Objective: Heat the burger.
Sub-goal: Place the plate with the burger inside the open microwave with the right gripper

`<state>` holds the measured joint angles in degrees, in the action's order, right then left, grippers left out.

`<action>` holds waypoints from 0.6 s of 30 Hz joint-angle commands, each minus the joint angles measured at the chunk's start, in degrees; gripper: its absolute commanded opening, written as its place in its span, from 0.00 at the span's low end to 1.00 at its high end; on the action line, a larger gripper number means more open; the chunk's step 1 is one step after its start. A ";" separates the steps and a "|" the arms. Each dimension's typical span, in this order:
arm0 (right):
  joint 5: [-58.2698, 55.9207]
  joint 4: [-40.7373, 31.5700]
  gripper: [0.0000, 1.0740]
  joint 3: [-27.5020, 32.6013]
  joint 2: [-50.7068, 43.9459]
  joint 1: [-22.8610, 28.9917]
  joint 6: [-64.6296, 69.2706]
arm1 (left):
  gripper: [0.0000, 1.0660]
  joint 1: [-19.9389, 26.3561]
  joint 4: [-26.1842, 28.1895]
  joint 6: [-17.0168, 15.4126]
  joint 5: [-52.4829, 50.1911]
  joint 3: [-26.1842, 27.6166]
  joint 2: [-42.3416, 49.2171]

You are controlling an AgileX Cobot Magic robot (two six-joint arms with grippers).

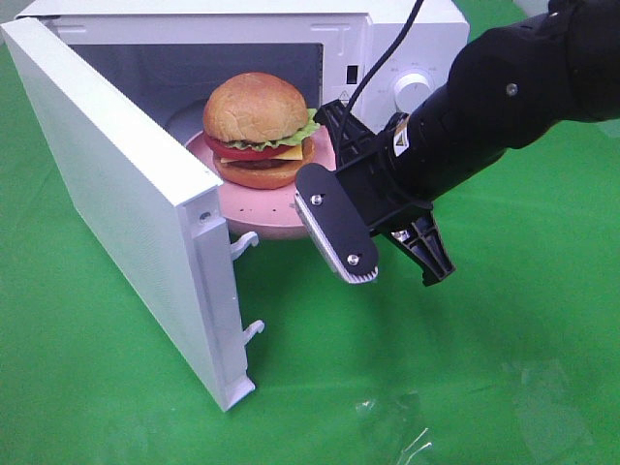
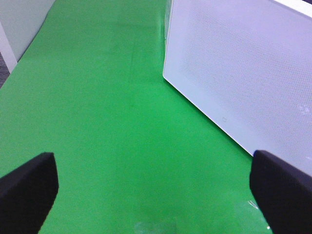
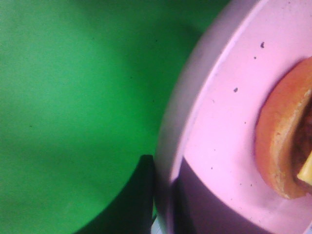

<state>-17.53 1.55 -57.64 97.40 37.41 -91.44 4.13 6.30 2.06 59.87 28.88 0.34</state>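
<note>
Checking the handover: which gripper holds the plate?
The right gripper, shut on the pink plate's rim; the left gripper hangs open over green cloth.

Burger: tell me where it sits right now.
In the exterior high view the burger sits upper centre, on the pink plate at the mouth of the open microwave, right of its swung-out door; the right pincer grips the plate's rim.

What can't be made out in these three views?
Exterior high: the right arm covers some controls on the microwave and the near rim of the pink plate.
Right wrist: the burger is cut off by the edge; the right gripper is only blurred dark shapes at the plate's rim.
Left wrist: the left gripper shows only fingertips; the door blocks the microwave's inside.
</note>
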 commanded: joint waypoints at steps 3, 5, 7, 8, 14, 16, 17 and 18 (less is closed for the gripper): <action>2.75 -0.11 0.00 -3.67 1.43 -0.06 0.40 | 0.95 0.00 0.17 0.00 -0.06 0.11 1.03; 2.69 -0.06 0.00 -4.76 2.18 -0.06 0.40 | 0.95 0.00 0.17 0.00 -0.06 0.11 1.03; 2.64 0.00 0.00 -5.56 2.75 -0.06 0.40 | 0.95 0.00 0.17 0.00 -0.06 0.11 1.03; 2.64 0.00 0.00 -5.56 2.75 -0.06 0.40 | 0.95 0.00 0.17 0.00 -0.06 0.11 1.03; 2.01 0.11 0.00 -8.88 5.67 -0.06 0.80 | 0.95 0.00 0.17 0.00 -0.06 0.11 1.03; 1.55 0.17 0.00 -9.74 6.42 -0.06 1.09 | 0.95 0.00 0.17 0.00 -0.06 0.11 1.03; 1.55 0.17 0.00 -9.74 6.42 -0.06 1.09 | 0.95 0.00 0.17 0.00 -0.06 0.11 1.03; 1.43 0.29 0.00 -10.71 7.16 -0.06 1.78 | 0.95 0.00 0.17 0.00 -0.06 0.11 1.03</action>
<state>-19.48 1.55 -66.18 104.45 37.53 -91.39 4.13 6.30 2.06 59.87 28.88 0.34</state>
